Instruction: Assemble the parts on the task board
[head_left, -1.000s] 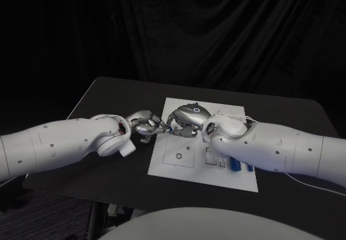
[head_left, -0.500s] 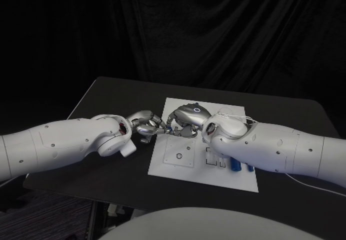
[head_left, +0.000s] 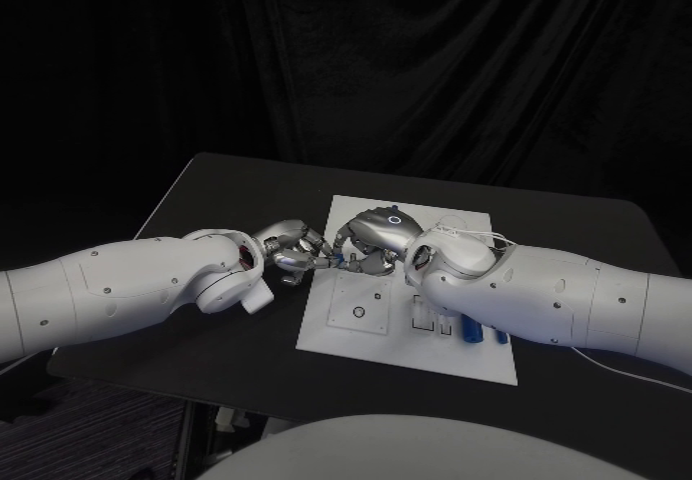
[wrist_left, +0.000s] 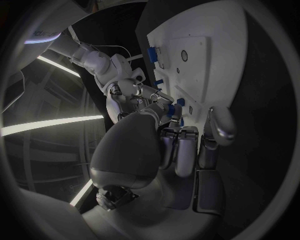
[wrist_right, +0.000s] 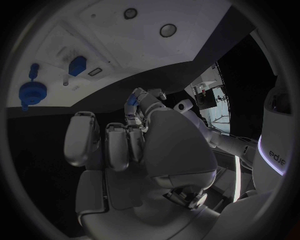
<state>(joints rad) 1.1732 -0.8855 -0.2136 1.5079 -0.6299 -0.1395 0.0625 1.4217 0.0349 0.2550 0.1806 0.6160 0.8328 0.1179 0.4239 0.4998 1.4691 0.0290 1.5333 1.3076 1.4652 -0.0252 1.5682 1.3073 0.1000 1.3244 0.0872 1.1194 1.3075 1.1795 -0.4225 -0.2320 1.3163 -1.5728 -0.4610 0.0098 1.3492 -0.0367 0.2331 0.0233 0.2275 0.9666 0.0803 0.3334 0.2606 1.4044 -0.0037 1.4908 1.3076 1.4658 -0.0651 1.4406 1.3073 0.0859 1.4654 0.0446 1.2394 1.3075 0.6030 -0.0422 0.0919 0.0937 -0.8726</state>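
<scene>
While both hands meet over the task board (head_left: 433, 355) in the head view, the left hand (head_left: 294, 251) and right hand (head_left: 372, 240) touch fingertips. From the left wrist, a small blue part (wrist_left: 180, 102) sits pinched between them (whose grip, I cannot tell). From the right wrist, blue parts (wrist_right: 77, 65) stand in the board.

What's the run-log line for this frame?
left hand: pinching small blue part | right hand: fingertips on same part | location: over task board left edge | other blue parts: on board
</scene>
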